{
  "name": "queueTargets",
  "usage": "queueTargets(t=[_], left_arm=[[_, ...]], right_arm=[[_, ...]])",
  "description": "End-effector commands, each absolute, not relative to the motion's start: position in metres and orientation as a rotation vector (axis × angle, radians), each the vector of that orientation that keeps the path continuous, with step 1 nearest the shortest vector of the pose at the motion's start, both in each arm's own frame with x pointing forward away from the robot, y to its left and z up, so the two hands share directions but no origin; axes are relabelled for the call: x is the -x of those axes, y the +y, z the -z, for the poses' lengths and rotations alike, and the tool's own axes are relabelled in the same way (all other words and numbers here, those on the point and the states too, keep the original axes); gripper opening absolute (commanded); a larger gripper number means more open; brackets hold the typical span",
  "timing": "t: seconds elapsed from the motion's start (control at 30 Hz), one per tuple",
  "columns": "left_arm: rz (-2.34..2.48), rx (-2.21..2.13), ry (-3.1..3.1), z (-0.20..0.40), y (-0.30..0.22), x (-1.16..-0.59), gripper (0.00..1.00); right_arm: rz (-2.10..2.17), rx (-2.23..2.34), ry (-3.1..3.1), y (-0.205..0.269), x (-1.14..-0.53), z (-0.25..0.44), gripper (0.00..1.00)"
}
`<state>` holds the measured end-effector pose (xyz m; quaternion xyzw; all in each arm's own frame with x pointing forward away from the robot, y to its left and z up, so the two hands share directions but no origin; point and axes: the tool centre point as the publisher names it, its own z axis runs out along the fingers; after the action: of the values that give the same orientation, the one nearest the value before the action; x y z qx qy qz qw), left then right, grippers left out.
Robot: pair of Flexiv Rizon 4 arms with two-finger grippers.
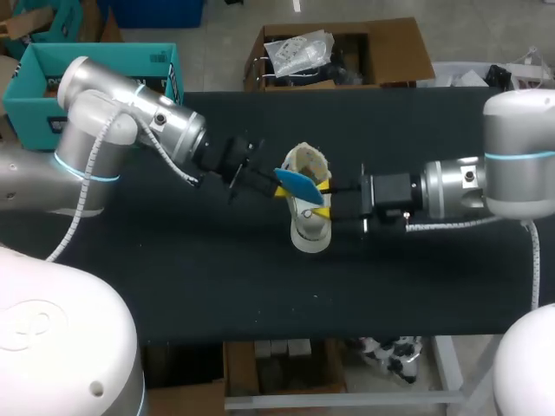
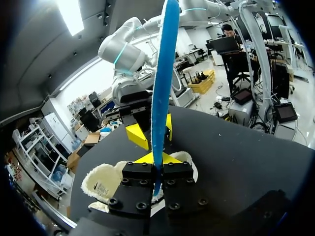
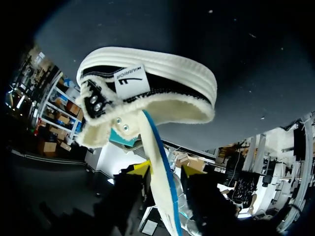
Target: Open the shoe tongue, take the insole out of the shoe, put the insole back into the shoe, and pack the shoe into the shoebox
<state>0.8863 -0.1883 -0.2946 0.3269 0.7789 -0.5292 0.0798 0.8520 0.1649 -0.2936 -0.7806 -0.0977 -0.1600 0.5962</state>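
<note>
Blue on one face and cream fleece on the other, the insole [image 1: 297, 182] hangs in the air just above the shoe [image 1: 310, 230]. My left hand [image 2: 157, 172] grips it: in the left wrist view the insole stands edge-on, pinched between the two black finger blocks, and runs straight out ahead of them.

Its long axis lies across the surface [image 1: 217, 277] from my left to my right, slanting a little over the shoe's mouth. The far end passes between the yellow tips of my right hand [image 1: 324, 199]. In the right wrist view those fingers stand apart, with a gap showing on one side of the insole, so that hand is spread and grips nothing.

The shoe sits sole-down near the middle of the surface, between the two hands and just under the insole. Its long axis runs from the far edge toward me, crossing the insole's. The rounded white toe looks to be nearest me, with the fleece-lined opening at the farther end. The right hand is just beside the shoe's right flank.
</note>
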Motion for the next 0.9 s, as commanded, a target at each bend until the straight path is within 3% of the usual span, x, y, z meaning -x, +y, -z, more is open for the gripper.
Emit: queueTargets(t=[0.03, 0.23, 0.33, 0.4, 0.9], left_arm=[[1.606, -1.026, 2.338, 0.301, -0.194, -0.895, 0.00], [1.601, -1.039, 2.342, 0.301, -0.198, -0.900, 0.00], [1.594, -1.045, 2.348, 0.302, -0.200, -0.902, 0.00], [1.590, -1.053, 2.354, 0.302, -0.202, -0.904, 0.00], [1.584, -0.997, 2.388, 0.311, -0.207, -0.914, 0.00]], right_arm=[[0.365, 1.800, -0.230, 0.165, -0.859, 0.299, 0.36], [0.370, 1.804, -0.211, 0.163, -0.865, 0.304, 0.29], [0.375, 1.805, -0.202, 0.162, -0.866, 0.306, 0.16], [0.383, 1.817, -0.186, 0.161, -0.868, 0.307, 0.00], [0.347, 1.800, -0.180, 0.162, -0.880, 0.321, 0.00]])
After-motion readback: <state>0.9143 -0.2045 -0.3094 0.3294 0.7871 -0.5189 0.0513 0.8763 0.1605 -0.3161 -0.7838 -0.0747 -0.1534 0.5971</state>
